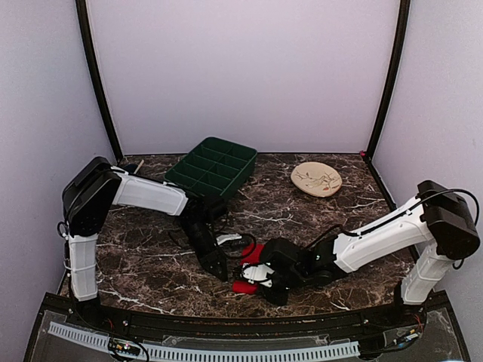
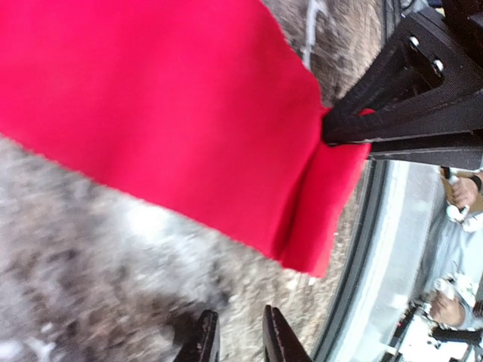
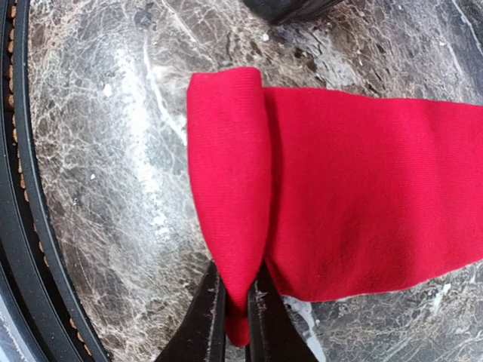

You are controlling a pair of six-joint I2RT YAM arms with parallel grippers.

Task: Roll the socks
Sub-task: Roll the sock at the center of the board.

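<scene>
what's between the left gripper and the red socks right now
Only bare marble tabletop, as the left wrist view shows: the left gripper sits short of the socks, holding nothing.

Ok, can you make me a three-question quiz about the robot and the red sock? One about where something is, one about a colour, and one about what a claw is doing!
1. Where is the dark green divided tray on the marble table?
A. at the near edge
B. at the far side, left of the round beige dish
C. in the far right corner

2. What colour is the soft fabric sock?
A. blue
B. yellow
C. bright red

3. What is the right claw doing?
A. pinching the sock's folded end
B. standing wide open, holding nothing
C. gripping the tray

Answers:
1 B: the top view shows the tray by the back wall, with the dish to its right.
2 C: both wrist views are filled with red cloth.
3 A: the right wrist view shows it shut on the fold.
</scene>
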